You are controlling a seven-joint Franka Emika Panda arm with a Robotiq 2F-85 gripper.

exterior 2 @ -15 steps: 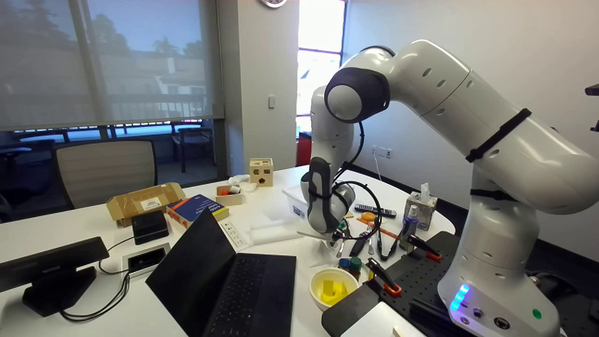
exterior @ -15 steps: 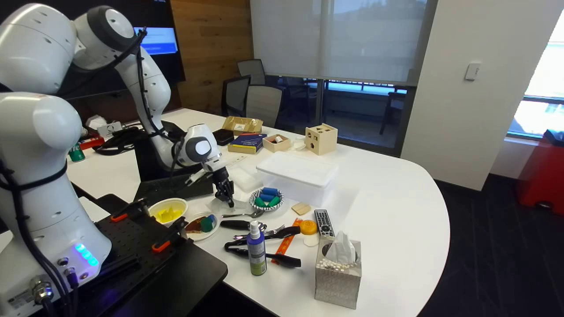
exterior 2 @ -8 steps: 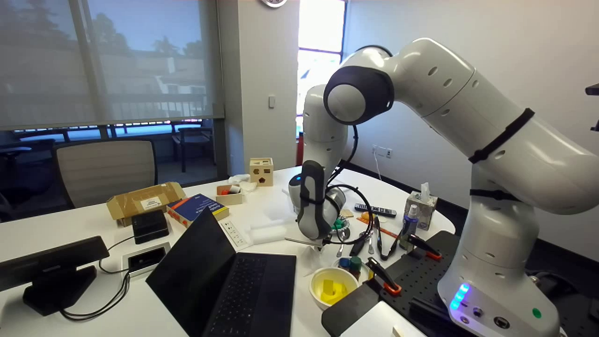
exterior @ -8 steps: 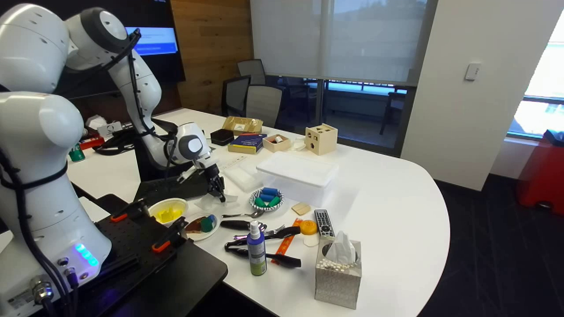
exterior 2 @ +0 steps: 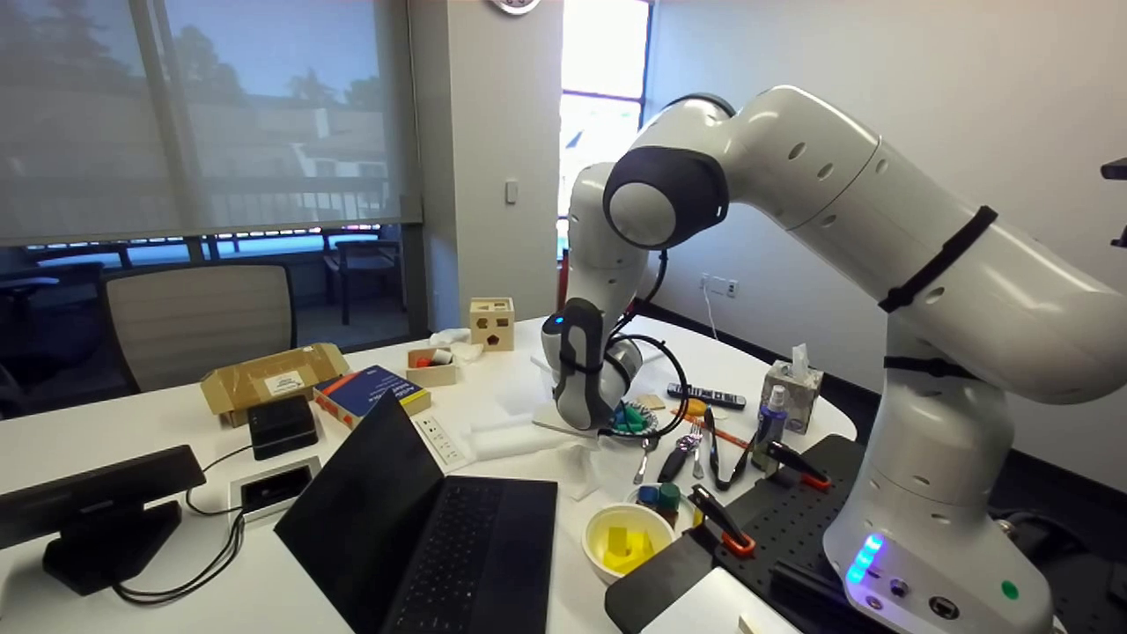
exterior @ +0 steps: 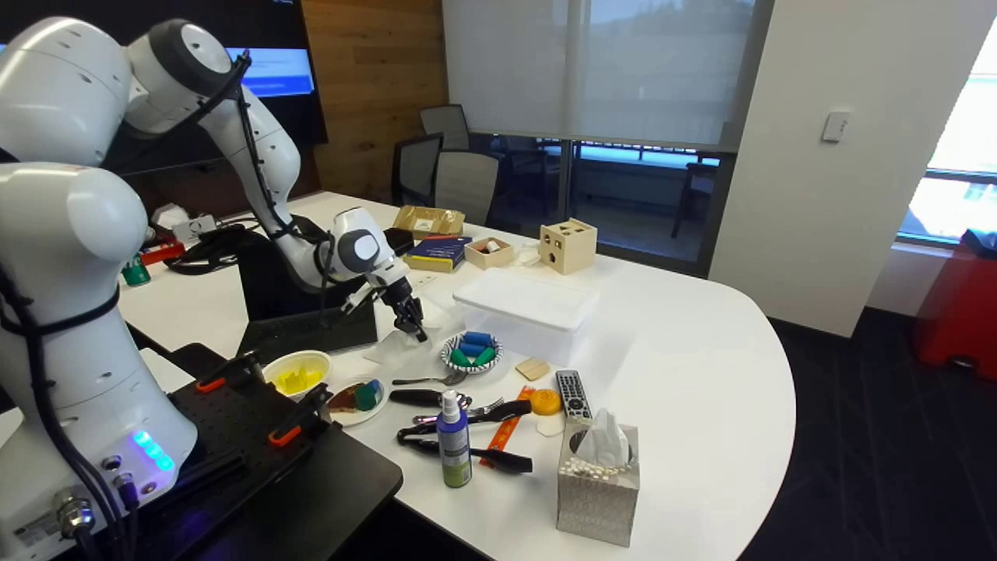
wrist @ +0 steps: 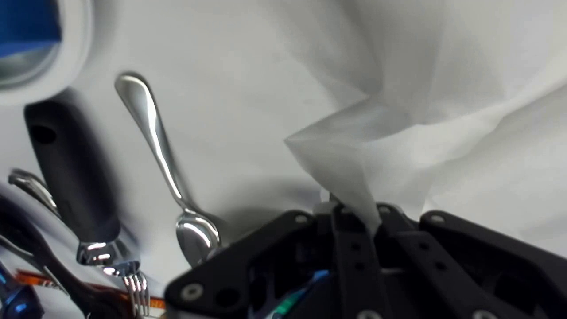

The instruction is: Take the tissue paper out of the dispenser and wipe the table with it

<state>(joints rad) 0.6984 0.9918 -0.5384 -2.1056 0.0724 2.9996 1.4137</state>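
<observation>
Across the counter (exterior: 693, 366) from me, the jaws pinch the tissue (wrist: 398, 159); they've just swung toward the striped bowl (exterior: 473, 370) with it trailing behind, so wiping looks under way. The dispenser (exterior: 597, 499) stands well apart.

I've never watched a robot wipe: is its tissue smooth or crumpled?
Crumpled: in the wrist view, the tissue shows folds and creases, part pinched between the fingers.
</observation>
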